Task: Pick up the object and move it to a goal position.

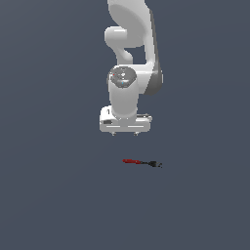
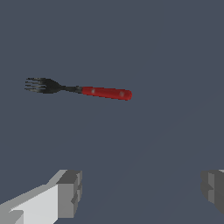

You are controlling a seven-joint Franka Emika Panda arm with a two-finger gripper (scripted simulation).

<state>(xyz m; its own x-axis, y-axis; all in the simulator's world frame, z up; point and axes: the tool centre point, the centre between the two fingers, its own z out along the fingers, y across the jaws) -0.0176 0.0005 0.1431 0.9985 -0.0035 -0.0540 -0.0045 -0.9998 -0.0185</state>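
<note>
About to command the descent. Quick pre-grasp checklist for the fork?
1. Hand open: ok, fingers spread wide.
2. Fork in sight: ok, lying flat, red handle, black tines.
3. Fork free of the hand: ok, nothing touches it.
4. Hand centered over fork: not ok; the fork lies ahead of the fingers, not between them.
5. Goal position: cannot tell, no marker visible.

The wrist view's edge cuts off both end effector (image 2: 140, 192) fingers (image 2: 65, 192).
</note>
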